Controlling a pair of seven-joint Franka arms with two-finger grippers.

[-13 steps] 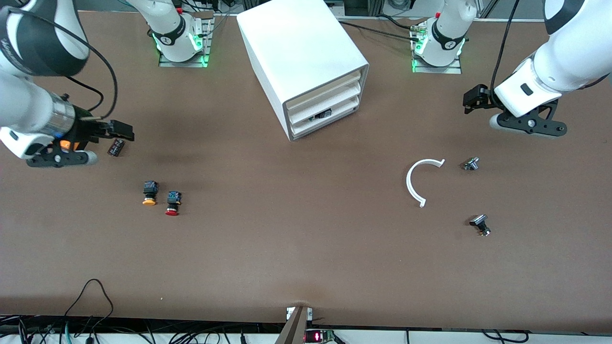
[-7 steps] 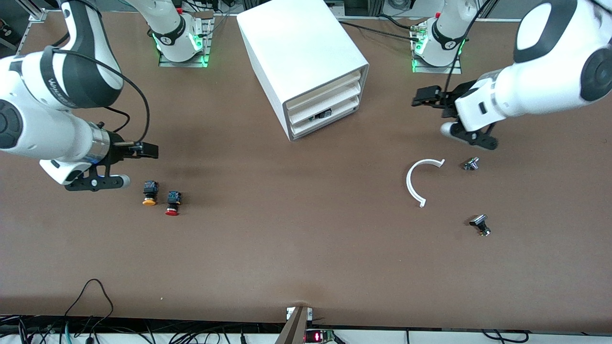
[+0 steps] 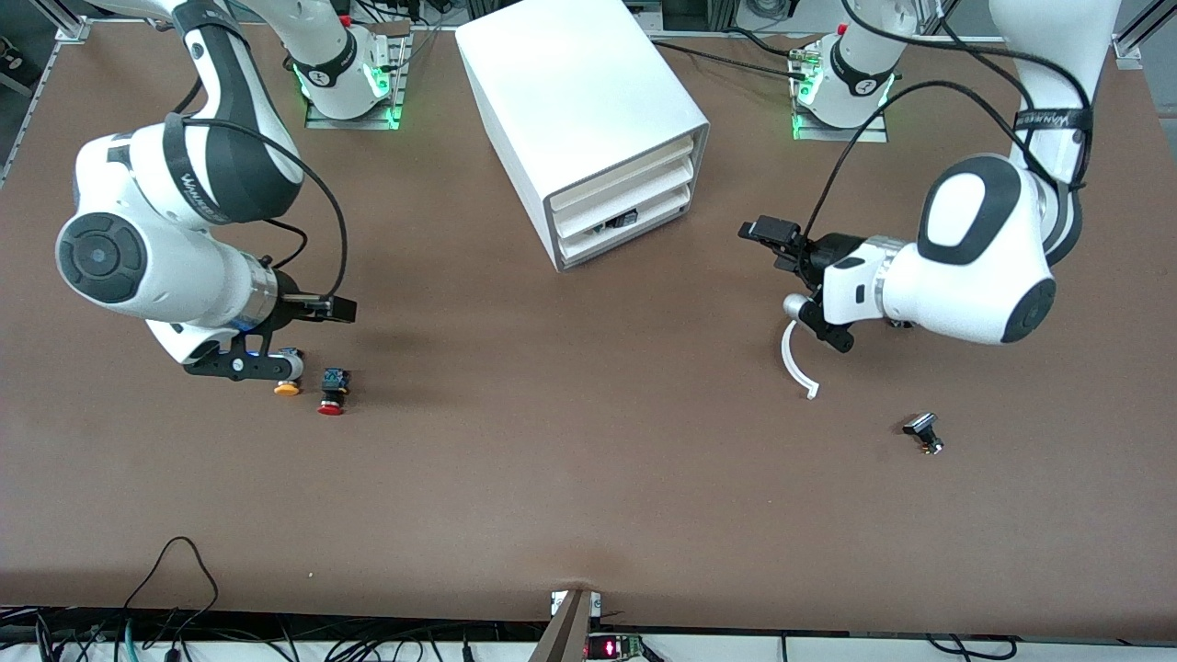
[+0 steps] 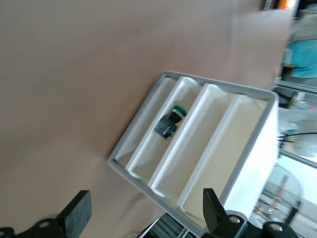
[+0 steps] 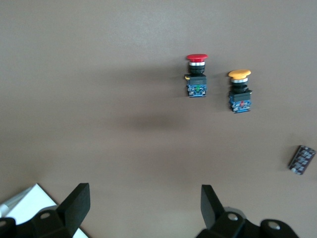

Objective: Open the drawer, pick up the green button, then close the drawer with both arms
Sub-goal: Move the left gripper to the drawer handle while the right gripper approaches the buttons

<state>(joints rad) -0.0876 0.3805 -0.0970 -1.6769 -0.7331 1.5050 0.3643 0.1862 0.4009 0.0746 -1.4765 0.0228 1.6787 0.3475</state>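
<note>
Lying nearest the front camera, toward the left arm's end of the surface (image 3: pixel 588 478), is a small black part (image 3: pixel 922 432); a white curved strip (image 3: pixel 793 363) is sitting farther back, partly under the left arm. Toward the right arm's end, the red button (image 3: pixel 331 392) and the yellow button (image 3: pixel 287 387) are resting side by side, the yellow one partly covered by the right hand's camera bracket; the right wrist view is also showing a small dark component (image 5: pixel 301 159) near them.

The right hand (image 3: pixel 340 309) is hovering with fingers apart over bare surface just beside those two buttons. The left hand (image 3: pixel 768 232) is hanging with fingers spread over the surface between the strip and the cabinet (image 3: pixel 588 119), pointing at the drawer fronts, probably lining up for the pull.

The drawer (image 3: pixel 634 225), lowest of three, is sitting closed or nearly so. The green button (image 3: pixel 623 219) is lying inside it, as the left wrist view confirms (image 4: pixel 170 122); it is showing dark through the front. No step of the task is complete yet.

Compared with one second ago, both arms are swinging inward: the right hand has left the dark component and come toward the buttons, and the left hand has travelled from the surface's edge toward the cabinet. The loose items have not moved.
</note>
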